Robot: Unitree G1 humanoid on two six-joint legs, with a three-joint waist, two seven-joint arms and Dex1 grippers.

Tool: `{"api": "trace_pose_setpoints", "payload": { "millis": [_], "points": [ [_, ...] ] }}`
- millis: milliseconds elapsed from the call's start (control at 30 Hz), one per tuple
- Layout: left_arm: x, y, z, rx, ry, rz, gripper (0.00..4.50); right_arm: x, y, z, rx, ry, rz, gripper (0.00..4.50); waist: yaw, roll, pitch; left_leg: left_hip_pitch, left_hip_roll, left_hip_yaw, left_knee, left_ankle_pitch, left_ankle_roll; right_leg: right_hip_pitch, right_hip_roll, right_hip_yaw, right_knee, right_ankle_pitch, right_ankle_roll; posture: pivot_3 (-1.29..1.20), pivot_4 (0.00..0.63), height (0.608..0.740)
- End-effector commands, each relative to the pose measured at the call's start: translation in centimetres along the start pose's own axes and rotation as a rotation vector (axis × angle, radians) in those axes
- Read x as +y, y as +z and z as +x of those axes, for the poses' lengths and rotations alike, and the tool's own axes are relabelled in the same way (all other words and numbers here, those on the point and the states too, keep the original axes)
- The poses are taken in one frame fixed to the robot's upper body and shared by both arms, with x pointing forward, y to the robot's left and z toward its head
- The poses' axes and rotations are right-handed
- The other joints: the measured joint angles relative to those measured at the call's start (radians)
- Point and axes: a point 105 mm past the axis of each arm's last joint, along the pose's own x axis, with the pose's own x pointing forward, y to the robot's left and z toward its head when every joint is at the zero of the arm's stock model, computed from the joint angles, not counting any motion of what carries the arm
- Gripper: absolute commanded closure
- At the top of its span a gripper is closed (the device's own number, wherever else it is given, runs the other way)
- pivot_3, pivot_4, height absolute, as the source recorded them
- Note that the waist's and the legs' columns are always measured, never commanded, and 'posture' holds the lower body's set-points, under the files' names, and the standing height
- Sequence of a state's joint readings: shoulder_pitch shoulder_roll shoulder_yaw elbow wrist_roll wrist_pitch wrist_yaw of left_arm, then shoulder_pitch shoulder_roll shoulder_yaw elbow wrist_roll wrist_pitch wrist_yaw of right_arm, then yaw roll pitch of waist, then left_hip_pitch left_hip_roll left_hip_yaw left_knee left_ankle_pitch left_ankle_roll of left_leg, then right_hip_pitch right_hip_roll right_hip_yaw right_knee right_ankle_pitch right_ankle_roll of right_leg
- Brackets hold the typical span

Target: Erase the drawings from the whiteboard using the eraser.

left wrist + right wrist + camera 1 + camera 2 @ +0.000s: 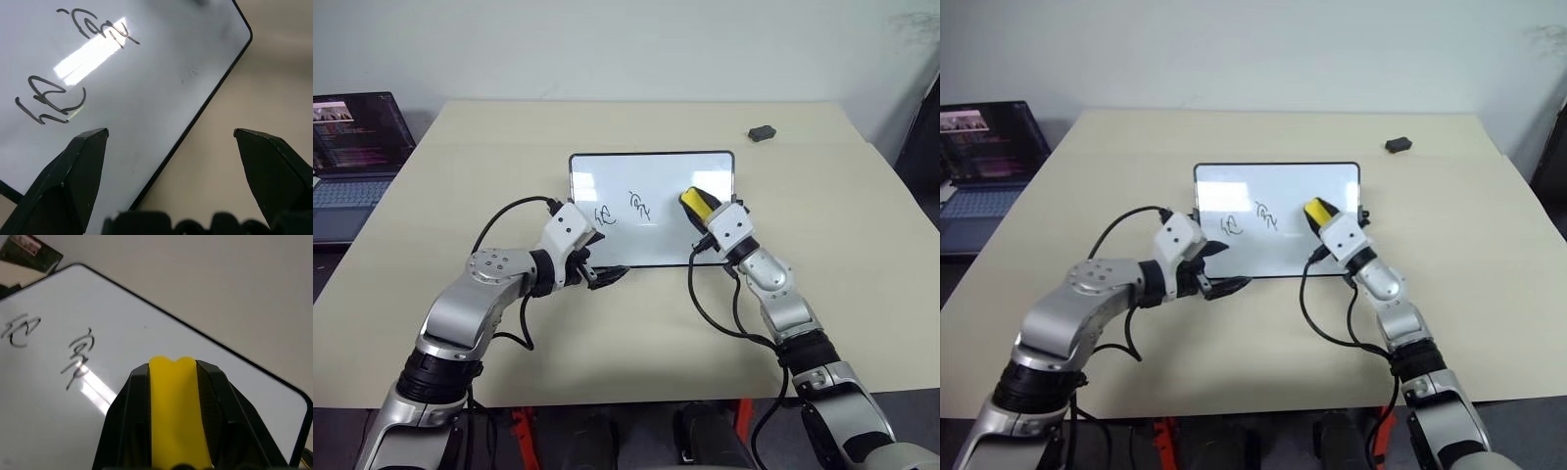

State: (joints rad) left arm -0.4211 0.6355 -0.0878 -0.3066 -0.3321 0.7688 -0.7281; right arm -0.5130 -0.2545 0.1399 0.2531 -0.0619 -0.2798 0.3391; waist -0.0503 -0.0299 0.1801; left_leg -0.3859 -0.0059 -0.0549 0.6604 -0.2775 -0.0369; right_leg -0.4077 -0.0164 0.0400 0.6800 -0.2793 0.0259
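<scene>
The whiteboard [656, 176] stands upright in the middle of the table. Two dark drawings [605, 215] [638, 204] show on its left half, and again in the right wrist view as drawings [76, 357]. My right gripper [173, 368] is shut on the yellow eraser [695, 204], held at the board's right part, just right of the middle scribble. Whether the eraser touches the board I cannot tell. My left gripper [171, 132] is open at the board's lower left corner, with the board's black edge [195, 122] running between its fingers [83, 171].
An open laptop [352, 157] sits off the table's left side. A small dark grey lump [762, 132] lies at the far right of the beige table [862, 245]. Black cables [705, 304] loop from both wrists over the near table.
</scene>
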Motion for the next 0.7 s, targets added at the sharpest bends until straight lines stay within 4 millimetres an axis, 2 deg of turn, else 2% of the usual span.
{"api": "trace_pose_setpoints", "payload": {
  "millis": [33,167,300,500,700],
  "points": [
    [-0.1,1.4,-1.0,-0.078,0.035,-0.007,0.00,-0.3,1.1,-1.4,0.013,0.021,0.114,3.52,0.006,0.000,0.000,0.000,0.000,0.000,0.000,0.000,0.000,0.000,0.000,0.000,-0.001,0.000,0.000,0.00,0.150,0.740],
    [-0.2,1.2,-2.1,-0.119,0.106,-0.091,0.00,0.2,1.8,-4.4,0.058,0.066,0.223,3.52,0.020,0.000,0.000,-0.001,-0.001,0.000,0.000,-0.001,0.001,0.000,-0.002,0.000,-0.002,0.000,0.000,0.00,0.150,0.740],
    [-0.3,-0.3,-3.5,-0.100,0.182,-0.141,0.00,0.5,1.4,-6.7,0.126,0.069,0.257,3.52,0.019,0.000,0.000,0.001,-0.001,0.000,0.001,-0.001,0.001,0.002,-0.002,0.000,-0.001,0.000,0.000,0.00,0.150,0.740],
    [0.2,-1.7,-4.5,-0.085,0.273,-0.189,0.00,0.6,0.0,-7.8,0.201,0.075,0.194,3.52,0.020,0.000,0.000,0.005,-0.001,0.000,0.001,0.000,0.001,0.004,-0.001,-0.001,0.000,0.000,0.000,0.00,0.150,0.740],
    [1.6,-2.2,-5.5,-0.081,0.388,-0.185,0.00,0.1,-0.9,-7.7,0.204,0.105,0.123,3.52,0.020,0.000,0.000,0.005,-0.001,0.001,0.001,0.000,0.001,0.004,-0.001,0.000,0.000,0.000,0.000,0.00,0.150,0.740]
  ]
}}
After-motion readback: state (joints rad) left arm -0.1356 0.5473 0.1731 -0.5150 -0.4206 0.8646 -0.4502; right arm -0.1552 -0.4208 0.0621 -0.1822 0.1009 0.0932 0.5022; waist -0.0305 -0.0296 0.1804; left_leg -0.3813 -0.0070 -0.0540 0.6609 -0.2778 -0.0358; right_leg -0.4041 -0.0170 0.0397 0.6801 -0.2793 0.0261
